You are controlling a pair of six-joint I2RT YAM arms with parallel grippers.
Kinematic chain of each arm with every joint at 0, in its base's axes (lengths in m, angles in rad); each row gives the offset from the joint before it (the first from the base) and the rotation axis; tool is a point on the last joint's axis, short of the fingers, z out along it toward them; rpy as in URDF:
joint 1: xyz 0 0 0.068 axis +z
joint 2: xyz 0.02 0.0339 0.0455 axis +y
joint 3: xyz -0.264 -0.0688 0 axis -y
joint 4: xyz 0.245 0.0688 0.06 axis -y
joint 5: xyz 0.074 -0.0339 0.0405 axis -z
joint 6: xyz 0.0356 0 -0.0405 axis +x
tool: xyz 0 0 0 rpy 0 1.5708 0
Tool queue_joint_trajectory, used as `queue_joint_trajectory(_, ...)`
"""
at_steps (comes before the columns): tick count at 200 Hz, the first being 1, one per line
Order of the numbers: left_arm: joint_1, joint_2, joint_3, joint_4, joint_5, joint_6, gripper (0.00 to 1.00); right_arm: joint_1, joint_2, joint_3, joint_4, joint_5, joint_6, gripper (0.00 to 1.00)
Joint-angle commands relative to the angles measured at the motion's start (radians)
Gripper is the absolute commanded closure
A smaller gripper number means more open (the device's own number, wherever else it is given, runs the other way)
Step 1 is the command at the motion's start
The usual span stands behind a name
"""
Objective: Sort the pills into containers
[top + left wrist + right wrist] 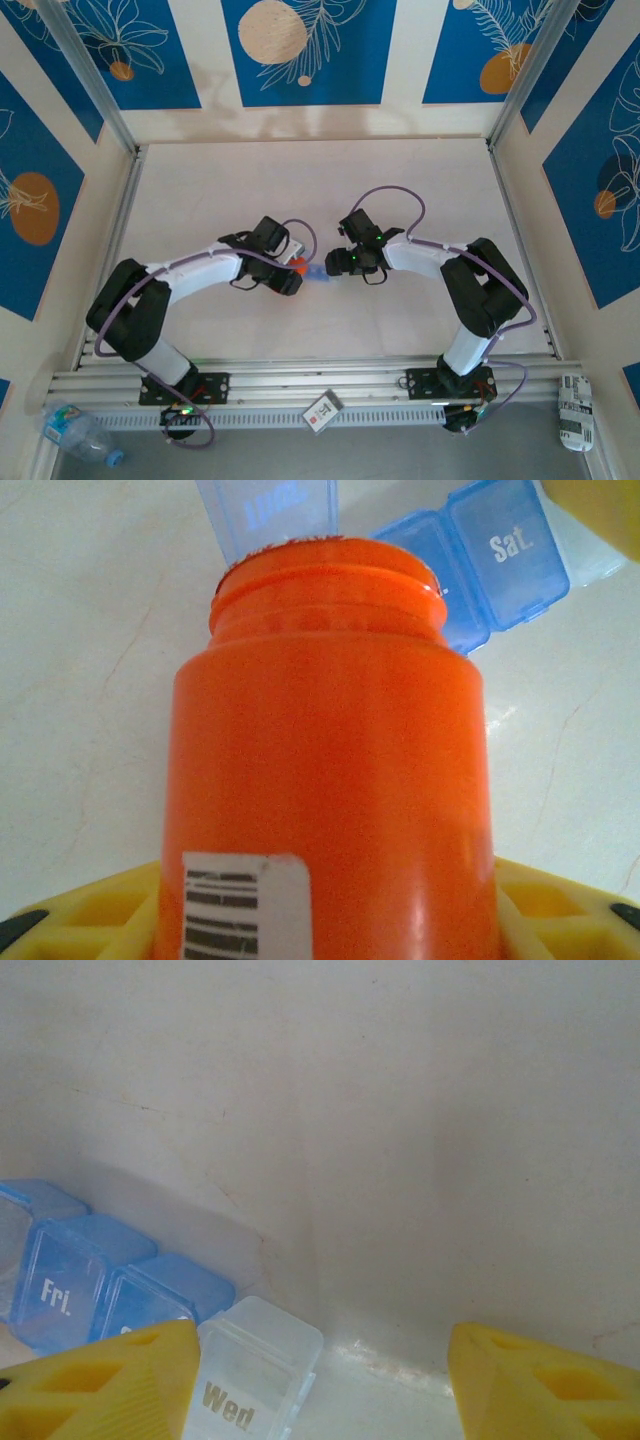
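I am gripping the orange cylindrical plastic bottle [330, 780] in my left gripper [288, 272], mouth by the pale-blue translucent plastic containers [500, 565], my right gripper [320, 1385] hanging partly open beside them.

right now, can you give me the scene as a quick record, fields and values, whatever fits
left gripper: shut on the orange bottle, near the middle of the table
orange bottle: threaded neck points toward the pill organiser; barcode label at the finger end
pill organiser: blue strip lying on the table between the two grippers; Sat., Fri. and a clear Wed compartment can be read
right gripper: open, one finger beside the Wed compartment
pills: too small to tell
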Motion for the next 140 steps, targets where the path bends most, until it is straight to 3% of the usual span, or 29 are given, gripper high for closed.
queue_joint_trajectory(1, -0.014, 0.020, 0.053, -0.077, -0.032, 0.038, 1.00, 0.011, 0.019, -0.001, 0.010, -0.003, 0.002, 0.33)
queue_joint_trajectory(140, -0.028, 0.105, 0.197, -0.254, -0.097, 0.117, 1.00, 0.015, 0.022, -0.019, 0.021, -0.005, 0.007, 0.33)
